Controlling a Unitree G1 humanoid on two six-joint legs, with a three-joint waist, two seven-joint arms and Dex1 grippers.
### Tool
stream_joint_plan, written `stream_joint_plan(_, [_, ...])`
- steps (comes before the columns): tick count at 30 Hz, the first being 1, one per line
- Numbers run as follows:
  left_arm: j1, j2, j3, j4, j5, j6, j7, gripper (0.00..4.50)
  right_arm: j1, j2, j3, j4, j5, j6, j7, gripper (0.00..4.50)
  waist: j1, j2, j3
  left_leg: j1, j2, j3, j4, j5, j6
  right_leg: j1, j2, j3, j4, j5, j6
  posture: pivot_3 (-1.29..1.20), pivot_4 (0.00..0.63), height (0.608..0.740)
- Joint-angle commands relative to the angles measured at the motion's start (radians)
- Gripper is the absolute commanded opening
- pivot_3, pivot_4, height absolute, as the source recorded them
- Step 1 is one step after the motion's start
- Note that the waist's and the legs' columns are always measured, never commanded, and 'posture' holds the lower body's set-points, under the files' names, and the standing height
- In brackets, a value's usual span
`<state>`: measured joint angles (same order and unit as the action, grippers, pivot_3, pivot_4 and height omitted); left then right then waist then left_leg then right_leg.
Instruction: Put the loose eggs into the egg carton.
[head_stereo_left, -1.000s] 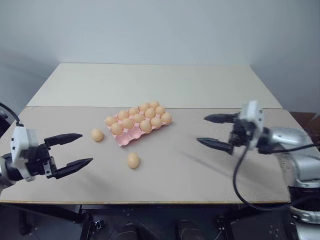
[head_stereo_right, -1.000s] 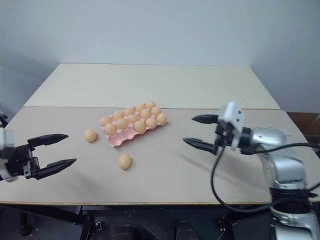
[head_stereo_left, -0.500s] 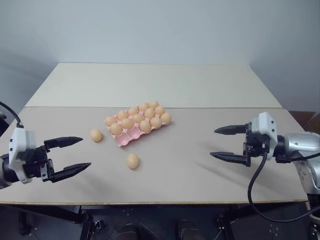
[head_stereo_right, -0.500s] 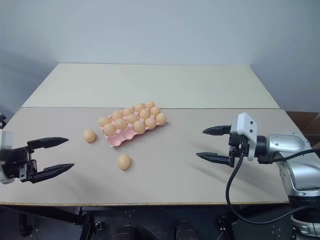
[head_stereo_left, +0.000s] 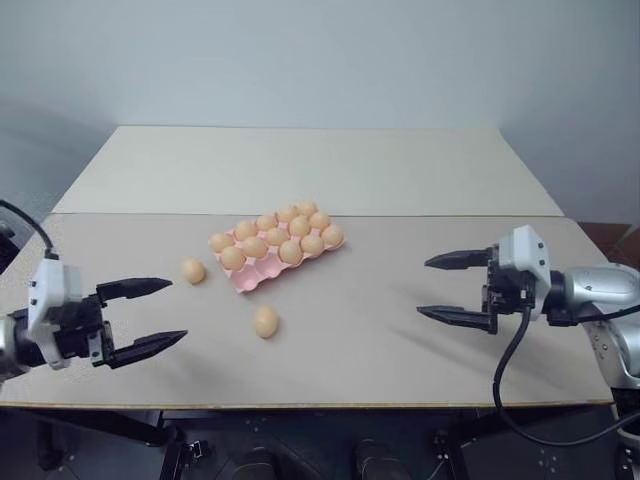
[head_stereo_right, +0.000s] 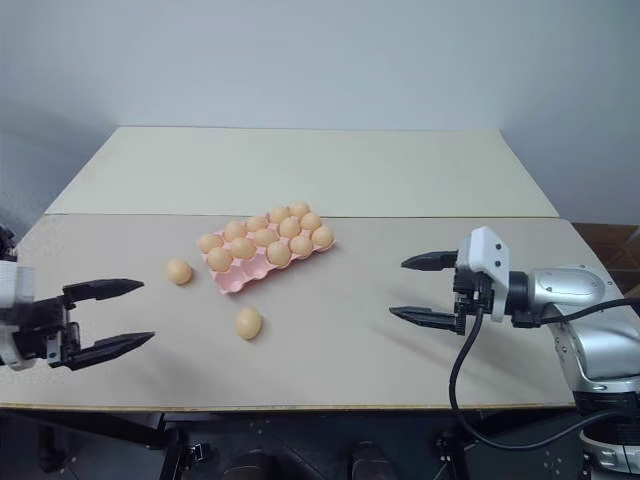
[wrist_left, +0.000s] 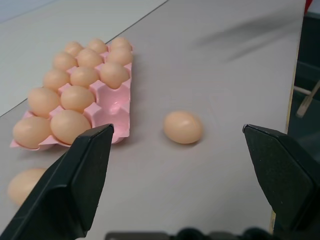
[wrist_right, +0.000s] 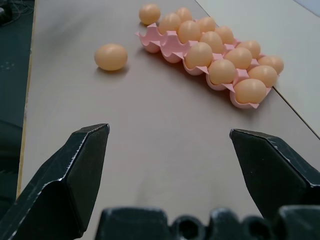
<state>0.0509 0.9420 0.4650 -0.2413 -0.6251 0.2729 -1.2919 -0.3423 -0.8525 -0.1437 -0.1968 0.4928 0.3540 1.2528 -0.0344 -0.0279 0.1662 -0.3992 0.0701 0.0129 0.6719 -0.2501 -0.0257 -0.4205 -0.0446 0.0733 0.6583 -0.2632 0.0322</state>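
Two loose eggs (head_stereo_left: 193, 270) (head_stereo_left: 265, 321) lie on the table (head_stereo_left: 380, 330) beside the egg carton (head_stereo_left: 277, 248); left tool (head_stereo_left: 140, 316) and right tool (head_stereo_left: 448, 287) both gape, empty

Two loose eggs (head_stereo_right: 179, 271) (head_stereo_right: 248, 322) on table (head_stereo_right: 330, 350) beside egg carton (head_stereo_right: 263, 250); both hands (head_stereo_right: 103, 318) (head_stereo_right: 417, 289) wide open, empty.

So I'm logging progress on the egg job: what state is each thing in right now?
Egg carton: lying flat on the table, most cups filled, a few near-corner cups vacant.
Egg beside the carton: loose on the table, apart from the carton.
Egg in front of the carton: loose on the table.
Left tool: open, holding nothing.
Right tool: open, holding nothing.
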Motion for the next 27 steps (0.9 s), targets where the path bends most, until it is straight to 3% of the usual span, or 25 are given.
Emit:
stream_joint_plan(1, [-0.082, -0.035, -0.168, -0.061, 0.083, -0.037, 0.047, 4.5, -0.028, 0.006, -0.002, -0.035, 0.014, -0.024, -0.012, 4.47, 0.009, 0.0, 0.0, 0.0, 0.0, 0.0, 0.0, 0.0, 0.0, 0.0, 0.0, 0.0, 0.0, 0.0, 0.0, 0.0, 0.15, 0.74])
stream_joint_plan(12, [-0.297, -0.155, -0.551, 0.071, 0.433, -0.196, 0.146, 4.5, -0.017, 0.009, -0.007, -0.084, 0.022, -0.018, -0.045, 4.47, 0.022, 0.0, 0.0, -0.001, 0.0, 0.0, 0.002, 0.0, 0.0, 0.0, 0.0, 0.0, 0.001, 0.0, 0.0, 0.0, 0.15, 0.74])
stream_joint_plan(20, [-0.362, -0.224, -0.633, 0.175, 0.531, -0.204, 0.215, 4.5, 0.008, 0.008, -0.022, -0.121, 0.032, -0.014, -0.065, 4.47, 0.022, 0.0, 0.0, -0.003, -0.001, -0.001, 0.004, 0.0, 0.0, -0.001, 0.0, 0.0, 0.001, 0.0, 0.0, 0.0, 0.15, 0.74])
stream_joint_plan(23, [-0.375, -0.234, -0.64, 0.196, 0.554, -0.201, 0.239, 3.89, 0.011, 0.013, -0.021, -0.127, 0.032, -0.017, -0.072, 4.5, 0.021, 0.0, 0.0, -0.002, -0.001, -0.001, 0.005, 0.0, 0.0, 0.0, 0.0, 0.0, 0.002, 0.0, 0.0, 0.0, 0.15, 0.74])
stream_joint_plan(27, [-0.376, -0.233, -0.629, 0.193, 0.536, -0.203, 0.23, 2.55, 0.01, 0.017, -0.019, -0.125, 0.031, -0.024, -0.079, 4.5, 0.022, 0.0, 0.0, -0.003, -0.001, -0.001, 0.005, 0.0, 0.0, -0.001, 0.0, 0.0, 0.002, 0.0, 0.0, 0.0, 0.15, 0.74])
